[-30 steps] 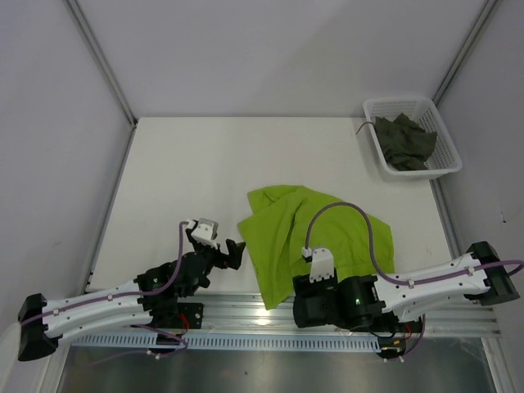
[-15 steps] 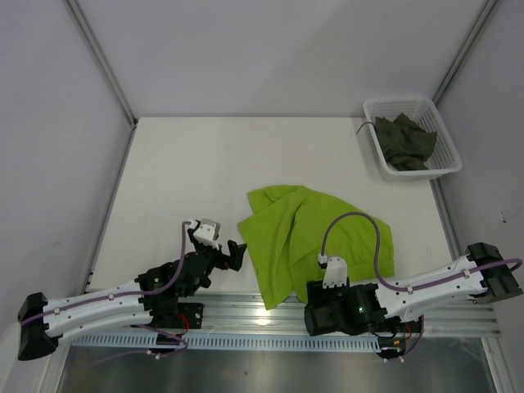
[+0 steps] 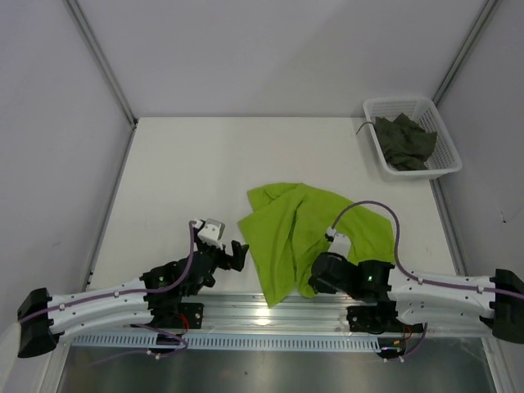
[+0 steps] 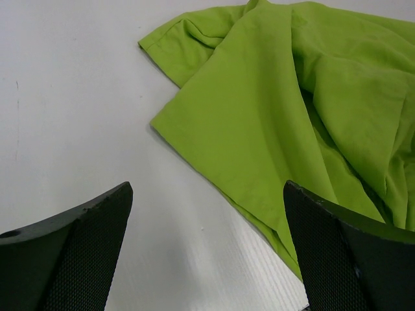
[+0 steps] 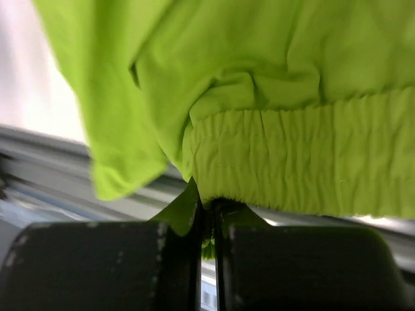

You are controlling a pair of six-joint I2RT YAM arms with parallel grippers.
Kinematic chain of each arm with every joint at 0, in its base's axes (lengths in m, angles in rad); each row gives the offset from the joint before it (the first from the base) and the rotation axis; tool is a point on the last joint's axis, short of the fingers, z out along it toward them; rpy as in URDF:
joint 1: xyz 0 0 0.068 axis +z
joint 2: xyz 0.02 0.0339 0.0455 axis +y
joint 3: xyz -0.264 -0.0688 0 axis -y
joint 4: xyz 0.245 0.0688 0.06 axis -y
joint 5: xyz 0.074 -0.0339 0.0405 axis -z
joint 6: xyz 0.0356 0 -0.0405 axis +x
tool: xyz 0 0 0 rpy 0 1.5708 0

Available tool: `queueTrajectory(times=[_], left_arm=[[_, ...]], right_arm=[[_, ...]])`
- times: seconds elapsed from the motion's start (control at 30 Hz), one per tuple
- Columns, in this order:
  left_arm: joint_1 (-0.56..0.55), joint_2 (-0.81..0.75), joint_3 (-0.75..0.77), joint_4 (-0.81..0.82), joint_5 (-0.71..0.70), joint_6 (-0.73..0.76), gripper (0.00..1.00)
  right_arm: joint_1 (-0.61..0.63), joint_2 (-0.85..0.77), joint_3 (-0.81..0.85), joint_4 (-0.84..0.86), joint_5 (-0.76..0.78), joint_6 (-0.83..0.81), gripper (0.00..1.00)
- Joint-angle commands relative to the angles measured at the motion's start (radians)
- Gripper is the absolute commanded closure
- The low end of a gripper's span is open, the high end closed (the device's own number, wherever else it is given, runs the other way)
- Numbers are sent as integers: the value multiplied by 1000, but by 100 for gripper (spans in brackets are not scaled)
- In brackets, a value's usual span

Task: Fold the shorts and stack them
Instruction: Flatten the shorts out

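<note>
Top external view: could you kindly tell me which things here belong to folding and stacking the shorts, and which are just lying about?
Belonging to the job:
- lime green shorts
- dark olive-grey shorts, inside the white mesh basket
- right gripper, shut on the lime green shorts by the elastic waistband
- left gripper, open, holding nothing

Just lying about:
- white mesh basket, far right corner

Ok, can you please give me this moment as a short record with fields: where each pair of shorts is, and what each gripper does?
lime green shorts: crumpled, unfolded, on the table near its front edge
dark shorts: bunched inside the white basket, far right corner
left gripper: open, holding nothing, beside the left edge of the lime green shorts
right gripper: shut on the lime green shorts at their near edge, by the elastic waistband
stack: not yet started
</note>
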Motion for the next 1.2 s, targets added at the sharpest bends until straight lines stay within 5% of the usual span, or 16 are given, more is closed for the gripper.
queueTrajectory(times=[0.0,0.13,0.2,0.3,0.37,0.47,0.6,0.87,1.17], left_arm=[[6,-20,13,35,8,18,1],[6,-37,5,47,34,38,1],[6,-35,-1,70,64,51,1],[6,-13,-1,107,133,72,1],[6,23,2,139,217,90,1],[2,85,13,176,291,110,1],[4,164,37,197,325,126,1],[4,228,60,217,354,143,1],[4,348,143,207,422,213,1]], right_arm=[[-234,-103,15,124,-98,-234,100],[-613,-229,52,76,-227,-366,100],[-844,-246,51,98,-430,-441,100],[-1000,-185,37,112,-629,-517,100],[-1003,-130,20,139,-654,-535,95],[-1002,-123,-24,184,-688,-523,70],[-1002,-154,-28,162,-669,-526,55],[-991,-251,-61,80,-638,-532,44],[-916,-240,-87,112,-588,-512,45]])
